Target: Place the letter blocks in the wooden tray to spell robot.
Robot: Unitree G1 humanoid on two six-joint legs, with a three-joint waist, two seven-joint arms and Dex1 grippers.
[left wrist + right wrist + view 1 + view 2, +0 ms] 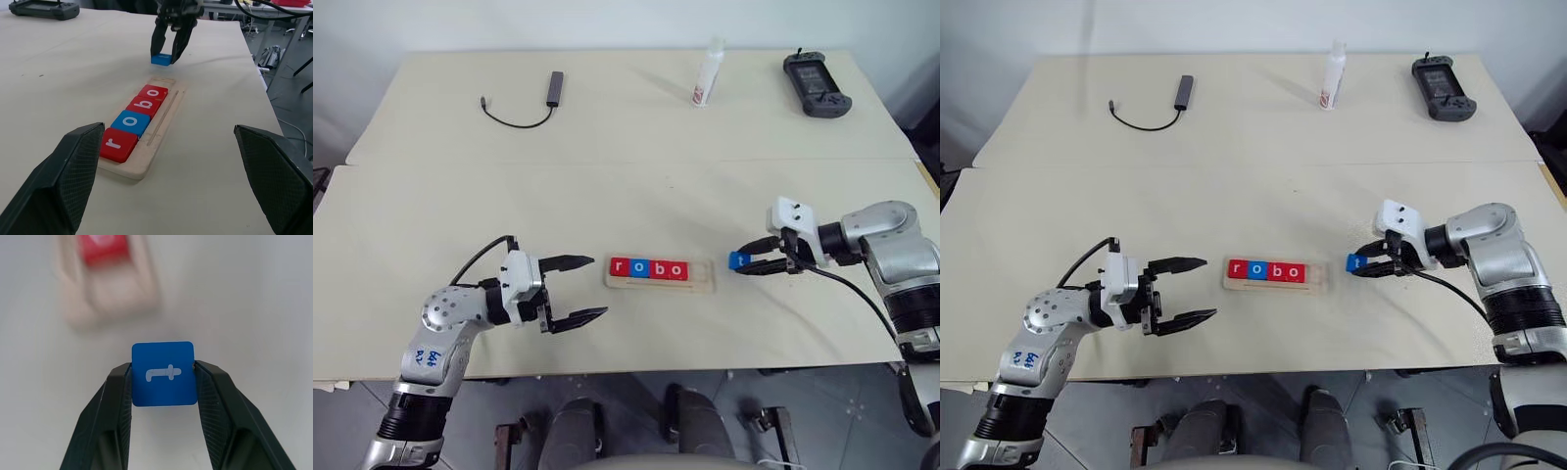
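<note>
Jaws of left gripper [576,291] spread wide, empty, idle near "r" end of tray, clear of work; table [607,127] bare around it; wooden tray [704,285] holds four blocks [648,268] spelling "robo", last slot at its right end free; right gripper [163,382] pinches blue "t" block [163,373] by two opposite edges, letter face showing, just beyond that free end, likely so it drops in flat.

Head cams overlook table [431,196]; wrist cams close, both facing tray [146,156].
</note>
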